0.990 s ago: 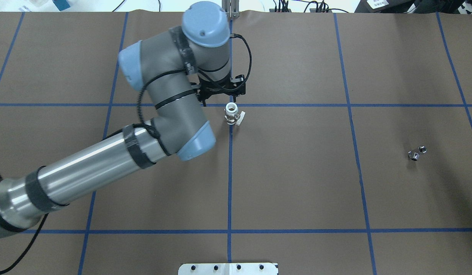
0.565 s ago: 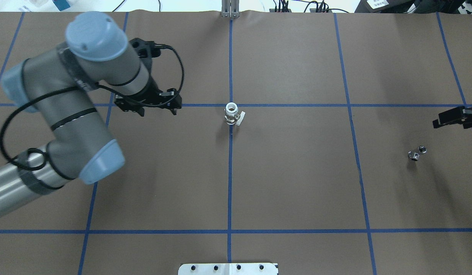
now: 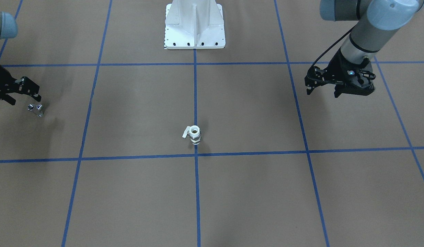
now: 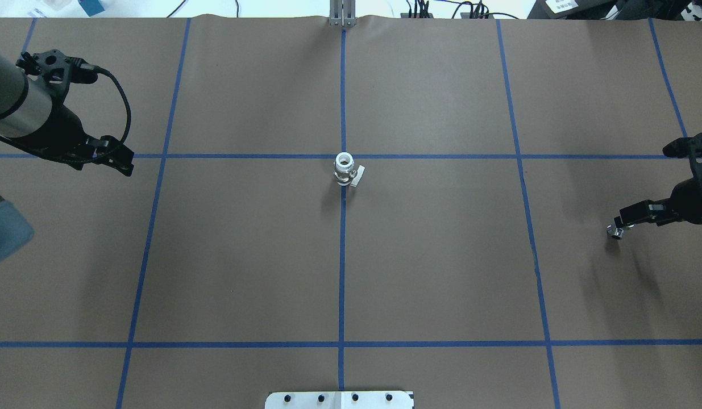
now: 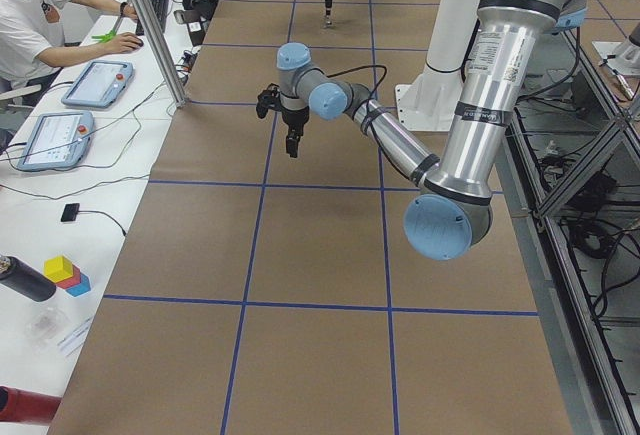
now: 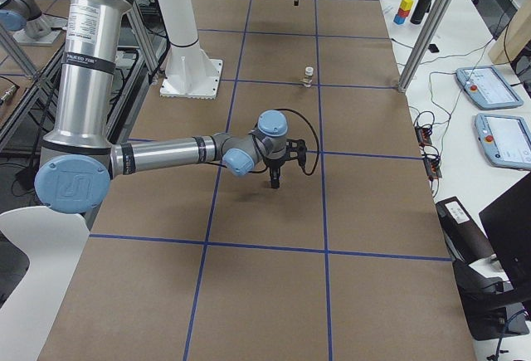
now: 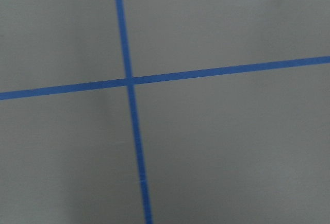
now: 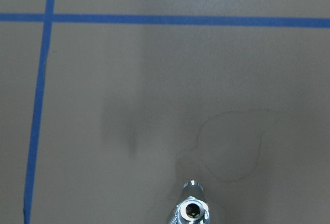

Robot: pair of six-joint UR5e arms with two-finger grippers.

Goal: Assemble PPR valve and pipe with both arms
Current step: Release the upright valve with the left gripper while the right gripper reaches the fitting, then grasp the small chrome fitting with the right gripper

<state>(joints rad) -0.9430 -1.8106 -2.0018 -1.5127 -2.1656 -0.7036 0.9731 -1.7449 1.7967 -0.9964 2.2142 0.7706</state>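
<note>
"How many parts are on the table?"
"Two: one PPR valve (image 4: pixel 344 169) at the middle and one pipe (image 4: pixel 615 232) far off on the right."
"And the robot?"
"Two arms, the left arm (image 3: pixel 363 31) and the right arm (image 6: pixel 166 155). Two grippers, the left gripper (image 3: pixel 322 93) and the right gripper (image 3: pixel 24 99). One white pedestal (image 3: pixel 194 24)."
"People?"
"One operator (image 5: pixel 30 15)."

Bright, even light; PPR valve (image 4: pixel 344 168) casts soft shadow; left-wrist view seems blurred.
</note>
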